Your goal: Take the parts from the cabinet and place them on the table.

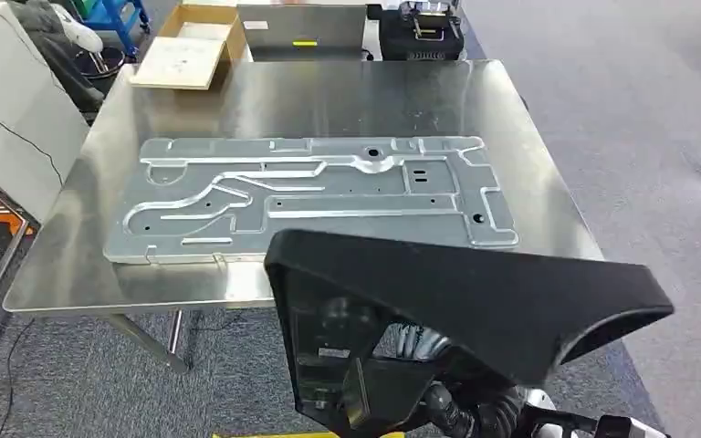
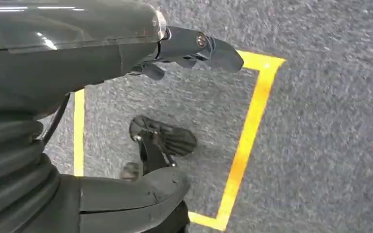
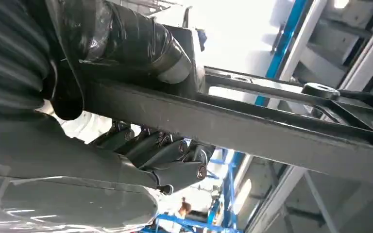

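On the shiny steel table (image 1: 529, 196) ahead of the robot lies a flat stamped metal panel (image 1: 315, 196), resting lengthwise across the middle of the top, with raised ribs, slots and a few dark holes in its surface. Closer to the robot, low in the head view, a large black part (image 1: 475, 301) with a broad triangular top and an open frame beneath hangs in front of the table's near edge, overlapping the panel's near right corner in the picture; whether it touches the table cannot be told. From the right wrist view the right hand (image 3: 160, 155) grips this black part: its dark fingers (image 3: 175, 172) are curled under a long black bar of the part, the thumb lying over the other side. Seen from the left wrist camera, the left hand (image 2: 194, 48) hangs over grey carpet (image 2: 320, 145) marked with yellow tape lines (image 2: 247, 136); its fingers lie loosely extended with nothing between them. Beyond the table's far edge sit an open cardboard box (image 1: 192, 46), a grey metal sheet with a yellow label (image 1: 303, 32) and a black case (image 1: 420, 32). At the table's left stands a tilted grey board (image 1: 14, 119)
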Controlling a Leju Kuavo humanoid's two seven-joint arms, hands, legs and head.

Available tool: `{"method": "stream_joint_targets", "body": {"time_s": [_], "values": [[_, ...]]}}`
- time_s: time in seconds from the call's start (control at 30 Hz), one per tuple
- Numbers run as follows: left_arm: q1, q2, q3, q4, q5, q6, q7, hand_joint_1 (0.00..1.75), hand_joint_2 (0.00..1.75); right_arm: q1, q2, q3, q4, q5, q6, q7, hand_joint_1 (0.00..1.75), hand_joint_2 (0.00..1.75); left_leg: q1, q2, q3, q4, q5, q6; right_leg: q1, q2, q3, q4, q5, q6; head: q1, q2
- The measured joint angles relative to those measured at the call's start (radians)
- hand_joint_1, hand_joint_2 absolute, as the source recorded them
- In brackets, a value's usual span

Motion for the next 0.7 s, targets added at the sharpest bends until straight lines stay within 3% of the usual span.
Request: {"method": "stream_joint_targets", "body": {"time_s": [0.03, 0.07, 0.1, 0.17, 0.2, 0.23, 0.3, 0.37, 0.4, 0.43, 0.47, 0.53, 0.57, 0.6, 0.63, 0.7], "values": [[-0.001, 0.000, 0.000, 0.000, -0.001, -0.002, 0.000, 0.00, 1.75, -0.008, -0.001, -0.007, 0.003, 0.000, -0.003, 0.003, 1.43, 1.75, -0.001, 0.000, 0.016, -0.005, -0.009, -0.002, 0.007, 0.000, 0.018, -0.079, 0.073, -0.014, 0.000, 0.000], [-0.001, -0.007, 0.000, 0.001, -0.004, -0.005, 0.000, 0.00, 1.75, -0.019, -0.003, -0.019, 0.007, -0.003, -0.006, 0.007, 1.43, 1.75, -0.001, -0.001, 0.025, -0.008, -0.015, -0.004, 0.017, 0.002, 0.019, -0.120, 0.126, -0.029, 0.000, 0.000], [-0.005, -0.007, 0.000, 0.001, -0.010, -0.008, 0.000, 0.00, 1.75, -0.035, -0.010, -0.036, 0.013, -0.013, -0.009, 0.010, 1.43, 1.75, -0.002, -0.008, 0.027, -0.015, -0.022, -0.012, 0.024, 0.003, 0.017, -0.122, 0.080, -0.032, 0.001, 0.000], [-0.008, -0.006, 0.000, 0.002, -0.012, -0.008, 0.000, 0.00, 1.75, -0.058, -0.011, -0.075, 0.018, -0.032, -0.010, 0.011, 1.43, 1.75, -0.006, -0.003, 0.043, -0.004, -0.019, -0.021, 0.020, 0.010, 0.033, -0.145, 0.101, -0.039, 0.001, 0.000], [-0.009, -0.006, 0.000, 0.001, -0.013, -0.008, 0.000, 0.00, 1.75, -0.069, -0.014, -0.092, 0.021, -0.037, -0.008, 0.012, 1.43, 1.75, -0.008, -0.003, 0.051, -0.005, -0.014, -0.030, 0.014, 0.011, 0.052, -0.148, 0.097, -0.046, 0.001, 0.000], [-0.009, -0.004, 0.000, 0.001, -0.013, -0.008, 0.000, 0.00, 1.75, -0.074, -0.016, -0.102, 0.023, -0.040, -0.007, 0.012, 1.43, 1.75, -0.005, 0.000, 0.049, 0.010, -0.030, -0.031, 0.010, 0.008, 0.067, -0.156, 0.100, -0.044, 0.001, 0.000], [-0.013, -0.005, -0.001, 0.001, -0.019, -0.011, -0.001, 0.00, 1.75, -0.092, -0.016, -0.114, 0.029, -0.040, -0.007, 0.013, 1.43, 1.75, -0.004, 0.001, -0.006, 0.115, -0.067, -0.037, 0.008, 0.005, 0.083, -0.155, 0.089, -0.052, 0.000, 0.000], [-0.014, -0.004, -0.001, 0.001, -0.021, -0.017, -0.008, 0.00, 1.75, -0.135, -0.019, -0.133, 0.044, -0.032, -0.016, 0.039, 1.43, 1.75, -0.002, 0.002, -0.110, 0.261, -0.137, -0.044, 0.008, 0.006, 0.092, -0.155, 0.079, -0.053, 0.001, 0.000], [-0.013, -0.004, -0.001, 0.001, -0.023, -0.022, -0.011, 0.00, 1.75, -0.165, -0.023, -0.146, 0.058, -0.031, -0.021, 0.057, 1.43, 1.75, -0.002, 0.002, -0.146, 0.290, -0.153, -0.046, 0.008, 0.010, 0.098, -0.154, 0.072, -0.052, 0.001, 0.000], [-0.013, -0.004, -0.002, 0.001, -0.026, -0.024, -0.014, 0.00, 1.75, -0.199, -0.027, -0.161, 0.074, -0.026, -0.026, 0.075, 1.43, 1.75, -0.001, 0.002, -0.162, 0.279, -0.150, -0.046, 0.008, 0.012, 0.106, -0.153, 0.064, -0.051, 0.001, 0.000], [-0.013, -0.004, -0.004, 0.001, -0.034, -0.026, -0.014, 0.00, 1.75, -0.242, -0.035, -0.176, 0.101, -0.013, -0.032, 0.094, 1.43, 1.75, -0.001, 0.002, -0.161, 0.235, -0.112, -0.046, 0.007, 0.014, 0.116, -0.151, 0.055, -0.049, 0.001, 0.000], [-0.016, -0.003, -0.014, 0.001, -0.045, -0.028, -0.014, 0.00, 1.75, -0.353, -0.048, -0.197, 0.158, 0.022, -0.047, 0.139, 1.43, 1.75, -0.001, 0.003, -0.136, 0.074, 0.047, -0.038, 0.008, 0.015, 0.141, -0.148, 0.034, -0.043, 0.001, 0.000], [-0.017, -0.003, -0.019, 0.001, -0.048, -0.028, -0.012, 0.00, 1.75, -0.403, -0.055, -0.206, 0.195, 0.025, -0.051, 0.151, 1.43, 1.75, -0.004, 0.004, -0.139, 0.026, 0.107, -0.030, 0.009, 0.015, 0.148, -0.146, 0.027, -0.038, 0.002, 0.000], [-0.019, -0.003, -0.021, 0.001, -0.051, -0.028, -0.011, 0.00, 1.75, -0.440, -0.058, -0.212, 0.223, 0.026, -0.052, 0.158, 1.43, 1.75, -0.010, 0.005, -0.140, 0.019, 0.075, -0.028, 0.011, 0.016, 0.146, -0.143, 0.022, -0.030, 0.001, 0.000], [-0.020, -0.003, -0.024, 0.002, -0.053, -0.029, -0.010, 0.00, 1.75, -0.471, -0.062, -0.218, 0.241, 0.032, -0.054, 0.162, 1.43, 1.75, -0.009, 0.003, -0.135, 0.026, 0.099, -0.017, 0.011, 0.015, 0.142, -0.143, 0.016, -0.022, 0.001, 0.000], [-0.019, -0.003, -0.027, 0.001, -0.055, -0.031, -0.007, 0.00, 1.75, -0.517, -0.070, -0.224, 0.272, 0.081, -0.078, 0.175, 1.43, 1.75, -0.010, -0.001, -0.137, 0.023, 0.097, -0.012, 0.010, 0.012, 0.144, -0.148, 0.012, -0.014, 0.001, 0.000]]}}
